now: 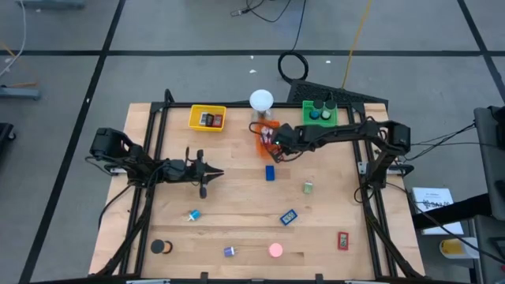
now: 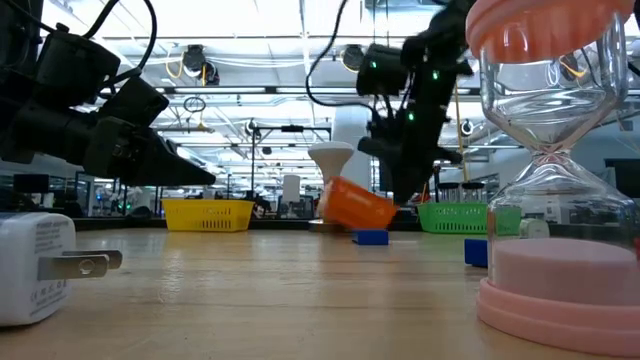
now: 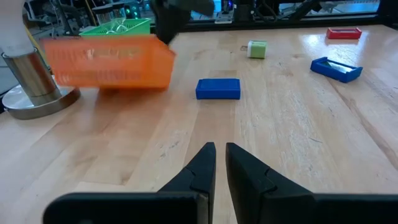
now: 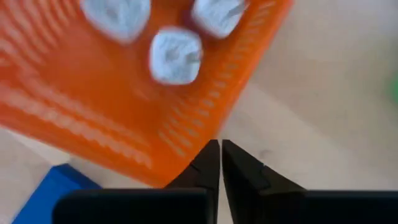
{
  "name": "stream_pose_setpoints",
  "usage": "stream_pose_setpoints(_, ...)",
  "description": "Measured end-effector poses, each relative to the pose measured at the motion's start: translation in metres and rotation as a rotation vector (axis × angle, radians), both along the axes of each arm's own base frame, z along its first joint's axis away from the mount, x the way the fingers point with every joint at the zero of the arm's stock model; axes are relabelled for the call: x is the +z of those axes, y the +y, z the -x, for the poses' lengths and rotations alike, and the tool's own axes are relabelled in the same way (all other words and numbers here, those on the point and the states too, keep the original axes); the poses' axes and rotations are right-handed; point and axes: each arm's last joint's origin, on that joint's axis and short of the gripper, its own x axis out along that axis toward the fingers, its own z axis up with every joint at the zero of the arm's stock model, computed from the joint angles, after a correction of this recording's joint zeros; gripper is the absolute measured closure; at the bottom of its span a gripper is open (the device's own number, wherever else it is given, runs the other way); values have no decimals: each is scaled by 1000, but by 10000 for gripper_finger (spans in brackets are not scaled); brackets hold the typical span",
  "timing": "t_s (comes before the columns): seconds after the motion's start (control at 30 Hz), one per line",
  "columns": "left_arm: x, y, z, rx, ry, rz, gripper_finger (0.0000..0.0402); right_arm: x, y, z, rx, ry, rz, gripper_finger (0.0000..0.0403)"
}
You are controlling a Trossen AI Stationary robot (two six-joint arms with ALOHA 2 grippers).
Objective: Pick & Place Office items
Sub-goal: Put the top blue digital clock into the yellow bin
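Your tabletop (image 1: 237,189) is a pale wood slab with dark rails along its sides. Your right arm reaches in from the right edge, and its right gripper (image 1: 275,144) sits at the orange tray (image 1: 268,134). In the right wrist view that gripper's fingers are pressed together right at the tray's rim, with white pieces inside the tilted basket just beyond the tips; whether the rim is pinched between them you cannot tell. In the low view the orange tray leans on one edge, lifted off the wood on one side.

The left gripper (image 1: 207,175) hovers over the left half of the tabletop, fingers nearly together and holding nothing.

Just behind the right gripper stands the white globe lamp (image 1: 261,101); the green tray (image 1: 319,113) is to its right side, and the yellow tray (image 1: 207,118) lies well off to its left, across from the left gripper.

The office items are scattered: a blue block (image 1: 270,172) lies just in front of the right gripper, and a small green-white piece (image 1: 308,187) a little farther out. Well away, toward the front edge, you have a second blue block (image 1: 289,217), a red block (image 1: 343,240), a pink-capped hourglass (image 1: 275,251), a white plug adapter, a black roll (image 1: 162,247), and a teal piece (image 1: 193,214) in front of the left gripper.
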Motion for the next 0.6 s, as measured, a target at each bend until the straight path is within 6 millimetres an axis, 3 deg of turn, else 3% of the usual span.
stream_pose_setpoints(0.2,0,0,0,0,1,-3,360,-14,-1,3,19,-58,-48,393)
stream_pose_setpoints(0.47,0,0,0,3,0,-3,360,-11,-3,-4,29,-139,-18,398)
stream_pose_setpoints(0.6,0,0,0,3,-1,-2,360,-10,-13,-3,-42,-151,57,397)
